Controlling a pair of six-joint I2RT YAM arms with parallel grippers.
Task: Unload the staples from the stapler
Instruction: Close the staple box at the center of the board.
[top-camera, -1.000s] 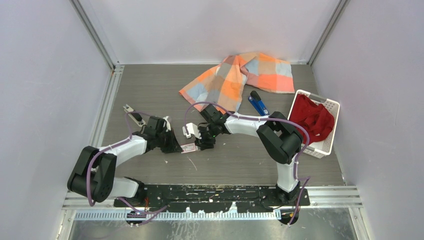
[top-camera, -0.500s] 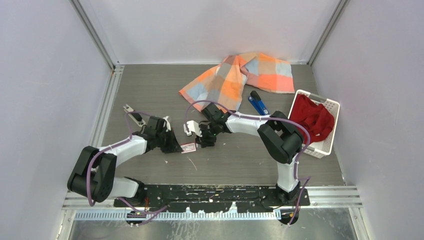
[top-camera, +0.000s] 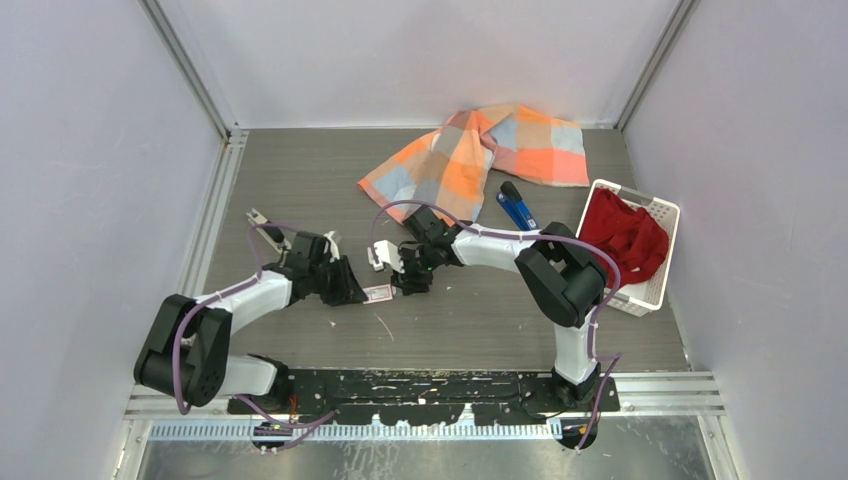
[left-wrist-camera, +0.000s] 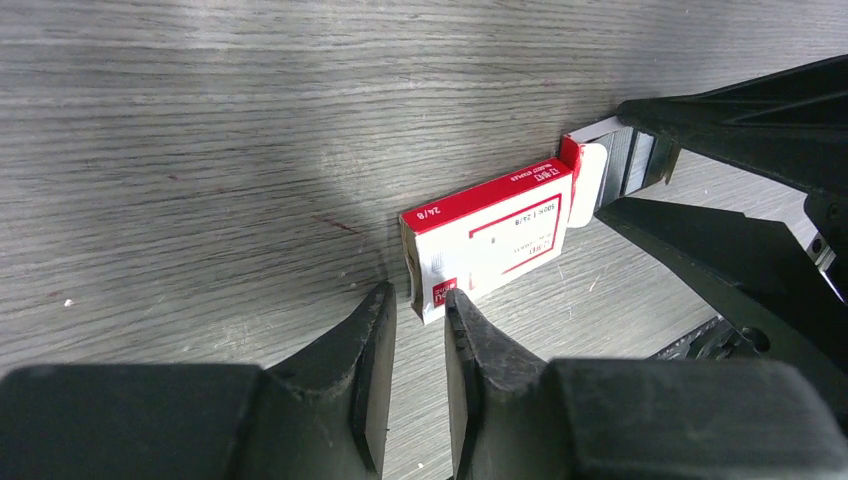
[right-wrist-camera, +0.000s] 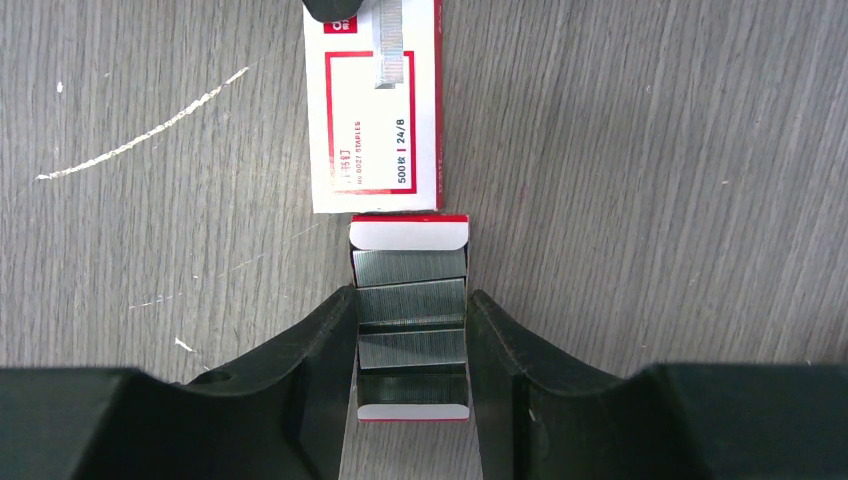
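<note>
One stapler (top-camera: 517, 209) is seen on the tabletop (top-camera: 300, 180) beside the cloth (top-camera: 480, 150). One tray (right-wrist-camera: 410, 330) of staples (right-wrist-camera: 411, 303) is pinched by the right pincer (right-wrist-camera: 410, 335). The left pincer (left-wrist-camera: 418, 330) is slightly parted, at the box (left-wrist-camera: 490, 240) corner.

- The small slim blue plastic stapler (top-camera: 517, 209) with silver metal parts and a black end lies flat on the grey wood-grain tabletop, angled, just beside the lower edge of the orange-and-grey checked cloth, near the white basket and right beside the right arm.
- The silver-grey metal staples (right-wrist-camera: 411, 316) lie as joined strips side by side in an open white-and-red tray.
- A short striped label is on top of the flat white-and-red packet, at its far end.
</note>
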